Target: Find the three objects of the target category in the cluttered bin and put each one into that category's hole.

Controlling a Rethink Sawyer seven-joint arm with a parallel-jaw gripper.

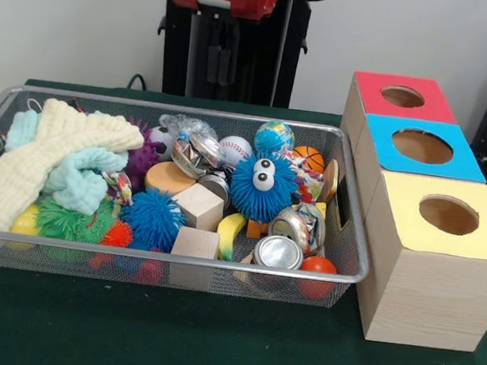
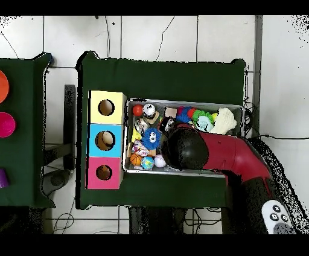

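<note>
You worked in a robot lab. A pedestal-mounted red arm (image 2: 235, 158) stood at a green-clothed table (image 1: 209, 344), with bare white walls, tiled floor and loose cables around.

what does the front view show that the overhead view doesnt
Only the front view shows the box fronts in pale wood and the bin's mesh wall side-on. Only the overhead view shows the red arm reaching over the bin, hiding part of it. Both show the fuzzy blue ball with googly eyes and the red-topped box's hole.
</note>
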